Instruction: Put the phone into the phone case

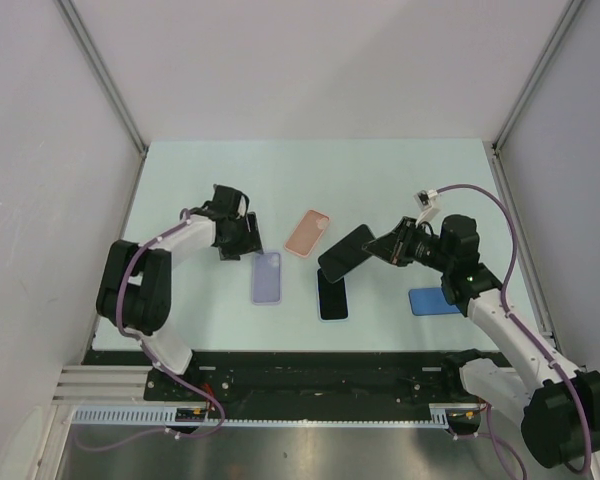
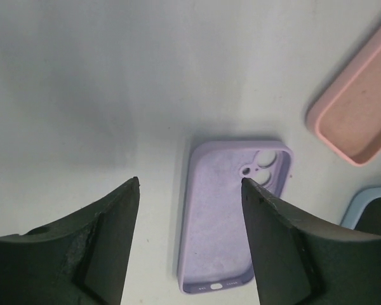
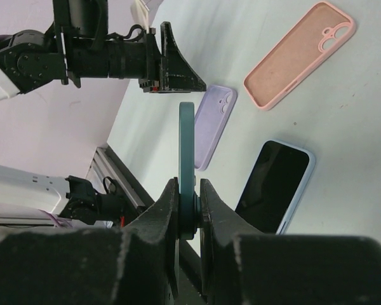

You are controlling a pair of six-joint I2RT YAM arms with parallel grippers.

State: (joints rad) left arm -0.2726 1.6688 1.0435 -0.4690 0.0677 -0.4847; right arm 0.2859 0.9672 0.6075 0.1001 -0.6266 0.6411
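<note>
The right gripper (image 3: 188, 190) pinches the thin dark teal phone (image 3: 187, 143), up in the air. The left gripper (image 2: 189, 183) has its jaws spread over the soft lilac phone case (image 2: 217, 222) on the pale green table (image 1: 380, 180). It is best to hold the case steady, then lay the phone in flat.
</note>
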